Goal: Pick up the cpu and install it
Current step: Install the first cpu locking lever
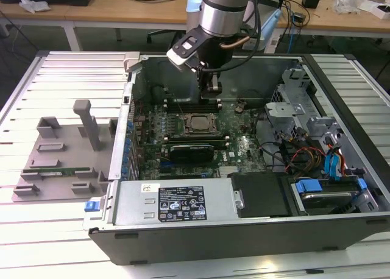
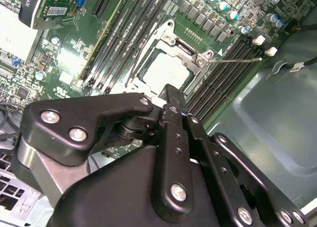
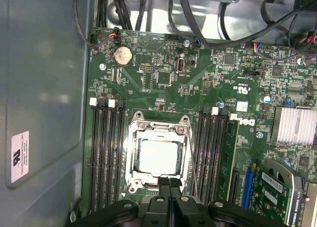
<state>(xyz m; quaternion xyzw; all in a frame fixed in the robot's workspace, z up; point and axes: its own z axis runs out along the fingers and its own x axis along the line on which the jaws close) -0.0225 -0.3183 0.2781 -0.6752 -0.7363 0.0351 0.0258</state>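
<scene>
The cpu (image 1: pixel 196 123), a flat square chip with a silvery top, lies inside the silvery socket frame (image 1: pixel 183 133) on the green motherboard of the open computer case. Both wrist views show the cpu (image 3: pixel 159 157) (image 2: pixel 166 72) seated in the frame, with the thin retention lever (image 2: pixel 233 59) beside it. My gripper (image 1: pixel 211 91) hangs above the board just behind the socket. Its black fingers (image 3: pixel 170 181) are pressed together with nothing between them, their tips over the socket's edge and clear of the chip. The gripper (image 2: pixel 168 93) is shut.
Memory slots (image 3: pixel 106 152) flank the socket on both sides. A black graphics card (image 1: pixel 192 151) lies in front of it. Cables and a drive cage (image 1: pixel 304 151) fill the case's right, as the exterior view shows it. A grey fixture plate (image 1: pixel 61 157) sits left of the case.
</scene>
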